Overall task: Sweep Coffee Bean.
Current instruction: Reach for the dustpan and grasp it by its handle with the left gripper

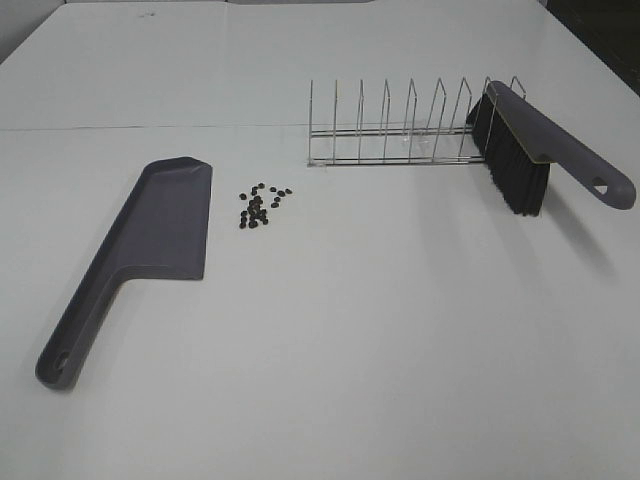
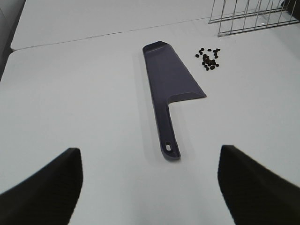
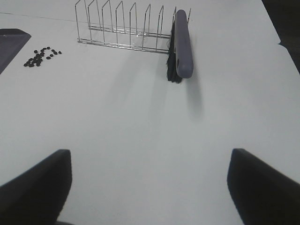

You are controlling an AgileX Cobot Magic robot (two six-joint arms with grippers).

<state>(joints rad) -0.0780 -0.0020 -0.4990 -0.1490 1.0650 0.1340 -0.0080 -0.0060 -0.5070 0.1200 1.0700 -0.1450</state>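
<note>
Beans (image 1: 262, 205) beside dustpan (image 1: 165, 225) | brush (image 1: 530, 140) on rack (image 1: 385, 158) end | L pincer (image 2: 148, 149) & R pincer (image 3: 150, 151) apart, empty

We record the bench (image 1: 380, 340) as plain white, unpatterned. The dustpan (image 1: 165, 220), at nine o'clock of the coffee bean (image 1: 260, 205) cluster, is uniform greyish purple. The beans are dark brown-black. The brush (image 1: 560, 150) has a matching greyish-purple back and handle, with black bristles (image 1: 515, 180). The rack (image 1: 390, 135) is bare silvery wire. The left end effector (image 2: 150, 187) and right end effector (image 3: 150, 187) are black.
</note>
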